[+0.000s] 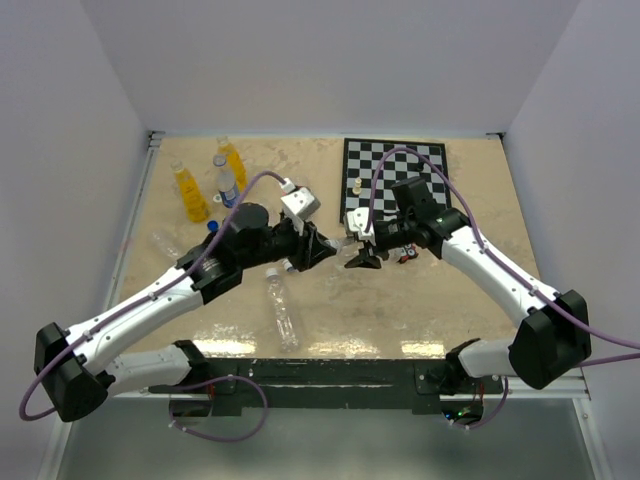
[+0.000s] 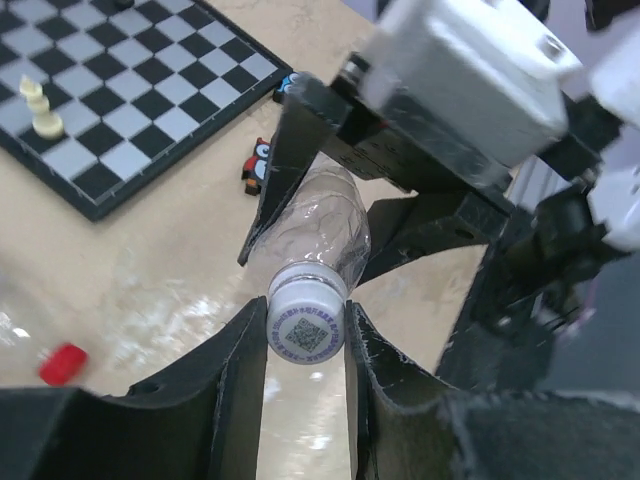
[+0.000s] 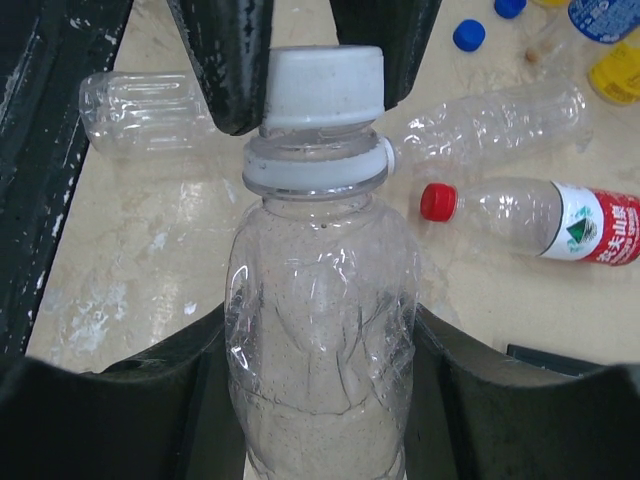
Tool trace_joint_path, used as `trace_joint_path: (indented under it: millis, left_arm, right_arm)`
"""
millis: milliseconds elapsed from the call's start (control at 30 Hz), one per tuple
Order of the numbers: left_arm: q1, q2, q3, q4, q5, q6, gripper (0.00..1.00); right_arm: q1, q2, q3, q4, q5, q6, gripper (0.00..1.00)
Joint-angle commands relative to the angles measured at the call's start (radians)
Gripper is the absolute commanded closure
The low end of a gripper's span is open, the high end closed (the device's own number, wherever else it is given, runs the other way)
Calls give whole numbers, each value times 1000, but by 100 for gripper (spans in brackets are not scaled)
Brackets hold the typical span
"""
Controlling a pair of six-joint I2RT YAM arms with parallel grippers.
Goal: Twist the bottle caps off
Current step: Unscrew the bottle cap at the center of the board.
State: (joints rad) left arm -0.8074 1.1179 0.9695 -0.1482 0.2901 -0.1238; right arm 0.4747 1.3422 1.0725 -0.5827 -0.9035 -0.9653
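Observation:
A small clear bottle point(image 3: 320, 340) hangs above the table between my two grippers. My right gripper point(image 3: 320, 335) is shut on its body, one black finger on each side. The bottle's white ribbed cap point(image 2: 306, 325), with a printed code on top, sits between the fingers of my left gripper point(image 2: 305, 312), which is shut on it. From the right wrist, that cap point(image 3: 322, 85) shows still seated on the neck ring. In the top view the left gripper point(image 1: 322, 249) and right gripper point(image 1: 358, 254) meet mid-table. Two orange bottles point(image 1: 190, 195) and a blue-labelled bottle point(image 1: 226, 186) stand at the far left.
A chessboard point(image 1: 392, 175) with a few pieces lies far right. Long clear bottles point(image 1: 283, 310) lie on the table near the left arm. A red-capped, red-labelled bottle point(image 3: 540, 215) lies on its side beside loose blue caps point(image 3: 468, 35).

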Motion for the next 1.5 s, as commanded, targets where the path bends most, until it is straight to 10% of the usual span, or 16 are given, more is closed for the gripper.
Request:
trace_joint_path:
  millis: [0,1467]
  left_arm:
    - [14,-99,-51,27,-284,-636,100]
    - [14,-49,-58,62,-296,-778,95]
  right_arm:
    - [-10,6,35,-11,-6,-9,100]
    - [-8,14,33,-16,-20,-16,100]
